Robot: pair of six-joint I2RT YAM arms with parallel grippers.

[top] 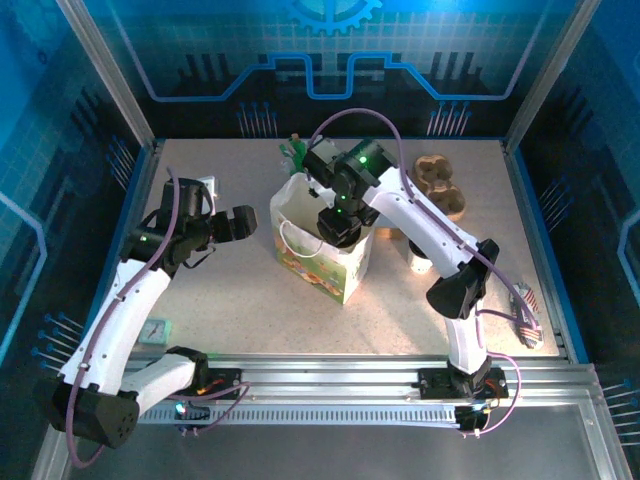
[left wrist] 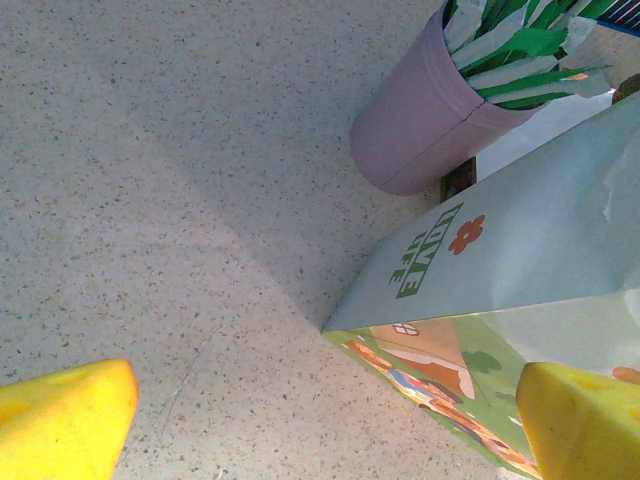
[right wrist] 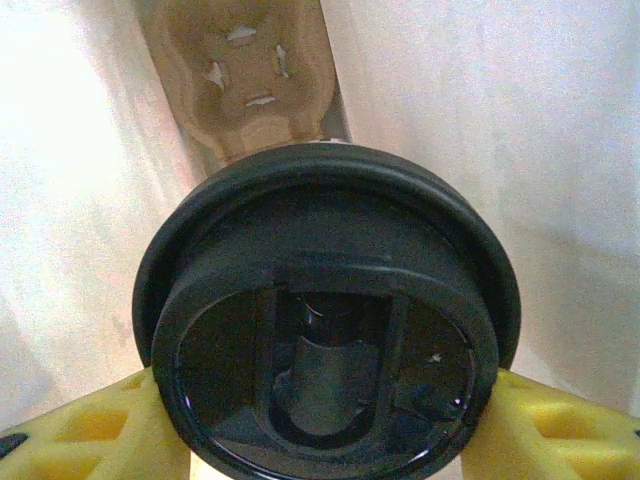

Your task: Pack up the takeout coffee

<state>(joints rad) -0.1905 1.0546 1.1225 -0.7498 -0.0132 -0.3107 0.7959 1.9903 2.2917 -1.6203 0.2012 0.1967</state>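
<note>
The takeout coffee shows its round black lid [right wrist: 325,310] close up in the right wrist view. My right gripper [right wrist: 325,445] is shut on it, a yellow finger [right wrist: 90,435] pressing each side just below the lid. The cup body is hidden under the lid. White bag walls rise on both sides, and a brown cardboard carrier [right wrist: 245,70] lies at the bottom. From above, the right gripper [top: 335,228] reaches down into the mouth of the tall white paper bag [top: 345,275]. My left gripper [top: 240,222] hangs open just left of the bag [left wrist: 520,230], nothing between its fingers [left wrist: 60,420].
A pink cup [left wrist: 420,120] of green-and-white sticks [left wrist: 520,50] stands behind the bag. A brown cardboard carrier [top: 440,185] sits at the back right, a white item [top: 420,260] beside the right arm, and small packets [top: 527,310] near the right edge.
</note>
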